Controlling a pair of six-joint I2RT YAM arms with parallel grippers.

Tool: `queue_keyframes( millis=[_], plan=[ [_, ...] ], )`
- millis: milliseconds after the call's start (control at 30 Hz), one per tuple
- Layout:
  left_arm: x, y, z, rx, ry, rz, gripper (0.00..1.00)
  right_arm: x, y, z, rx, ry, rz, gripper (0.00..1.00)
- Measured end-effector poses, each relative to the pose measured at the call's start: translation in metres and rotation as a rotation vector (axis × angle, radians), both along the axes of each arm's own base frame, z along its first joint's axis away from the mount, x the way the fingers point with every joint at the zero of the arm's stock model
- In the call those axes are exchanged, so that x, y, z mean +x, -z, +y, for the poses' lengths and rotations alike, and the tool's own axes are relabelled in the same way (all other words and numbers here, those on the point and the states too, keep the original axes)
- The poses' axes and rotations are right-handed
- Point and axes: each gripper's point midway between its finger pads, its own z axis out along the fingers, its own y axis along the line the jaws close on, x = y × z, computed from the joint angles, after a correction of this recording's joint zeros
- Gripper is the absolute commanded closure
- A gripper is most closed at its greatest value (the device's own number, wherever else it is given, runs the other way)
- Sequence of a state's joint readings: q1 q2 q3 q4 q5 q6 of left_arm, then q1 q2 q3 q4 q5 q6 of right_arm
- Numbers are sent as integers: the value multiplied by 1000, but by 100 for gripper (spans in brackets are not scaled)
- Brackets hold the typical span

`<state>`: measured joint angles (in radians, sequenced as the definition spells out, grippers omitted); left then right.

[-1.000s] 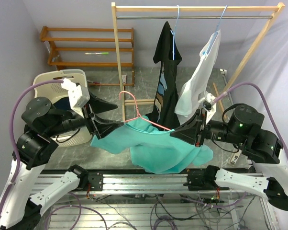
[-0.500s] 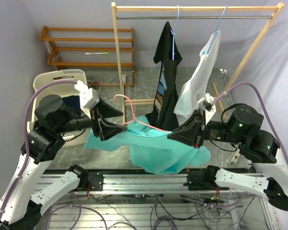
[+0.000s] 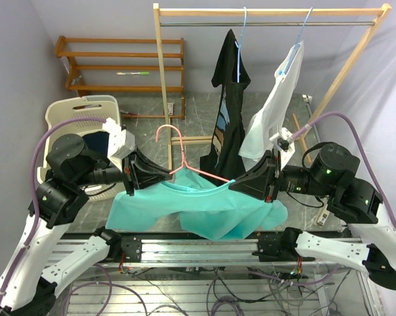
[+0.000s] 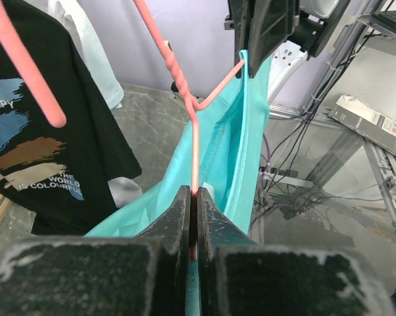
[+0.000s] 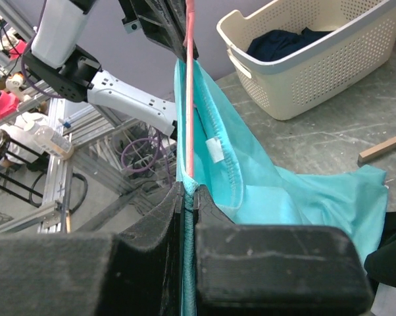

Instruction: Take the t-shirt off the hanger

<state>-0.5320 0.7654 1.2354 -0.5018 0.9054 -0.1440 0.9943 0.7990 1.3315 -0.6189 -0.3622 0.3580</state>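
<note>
Before the wooden rack (image 3: 160, 79), left claw (image 3: 168, 176) and right claw (image 3: 232, 185) clamp the hanger (image 3: 208, 172) (teal t-shirt (image 3: 185, 207) draped).

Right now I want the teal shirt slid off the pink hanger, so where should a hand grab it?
Probably the ribbed collar, coming from above: it gapes open beside the pink hanger as a thick free edge, while the rest of the teal t-shirt droops slack below.
</note>
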Motion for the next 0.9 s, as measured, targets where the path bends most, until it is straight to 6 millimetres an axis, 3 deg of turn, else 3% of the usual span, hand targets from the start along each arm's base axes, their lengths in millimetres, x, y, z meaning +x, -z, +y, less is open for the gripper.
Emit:
queue_keyframes(
  millis=[100, 267, 367, 433, 500, 533, 833, 900],
  plan=[
    [-8, -2, 3, -14, 9, -2, 92, -1, 2, 0, -1, -4, 1, 100],
    [-13, -2, -1, -21, 61, 27, 66, -4, 3, -2, 10, -15, -4, 100],
    [-15, 2, -5, -18, 109, 61, 58, -6, 2, -4, 16, -15, -7, 100],
    [-17, 6, -6, -15, 127, 76, 63, -6, 1, -5, 17, -15, -7, 100],
    [-19, 11, -7, -11, 142, 94, 90, -6, 2, -5, 16, -13, -7, 100],
    [-19, 13, -7, -10, 145, 101, 93, -7, 2, -6, 15, -14, -6, 100],
    [-21, 11, -5, -20, 135, 82, 93, -7, 2, -7, 16, -12, -7, 100],
    [-22, 10, -4, -24, 129, 75, 93, -7, 3, -6, 16, -14, -8, 77]
  ],
)
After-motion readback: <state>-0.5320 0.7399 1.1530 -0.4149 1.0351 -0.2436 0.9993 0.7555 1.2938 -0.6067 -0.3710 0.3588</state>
